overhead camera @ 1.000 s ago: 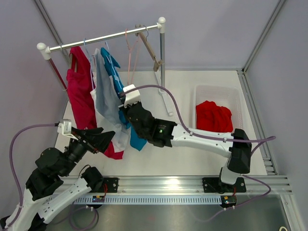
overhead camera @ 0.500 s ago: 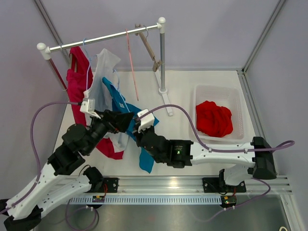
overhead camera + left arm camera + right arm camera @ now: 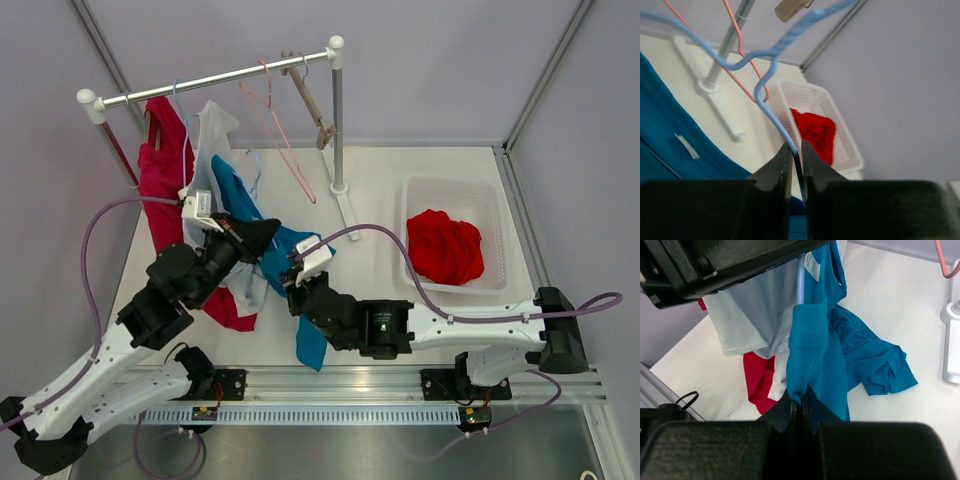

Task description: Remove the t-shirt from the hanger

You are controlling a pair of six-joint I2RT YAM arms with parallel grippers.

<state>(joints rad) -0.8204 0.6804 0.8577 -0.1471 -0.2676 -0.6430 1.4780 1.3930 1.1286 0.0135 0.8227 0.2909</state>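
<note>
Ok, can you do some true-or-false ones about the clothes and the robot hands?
1. The left gripper pinches the light blue hanger. True.
2. The right gripper is open and empty. False: it is shut on the blue t-shirt.
3. The white basket holds a red garment. True.
4. The pink hanger carries a shirt. False: it hangs bare on the rail.

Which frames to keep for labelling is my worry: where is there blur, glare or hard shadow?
Top external: even light, sharp, only soft shadows on the table, no glare. Left wrist: the left claw is dark and blurred, the hanger it pinches soft, the basket clearer. Right wrist: the right claw is a dark blur, the blue shirt crisp.
</note>
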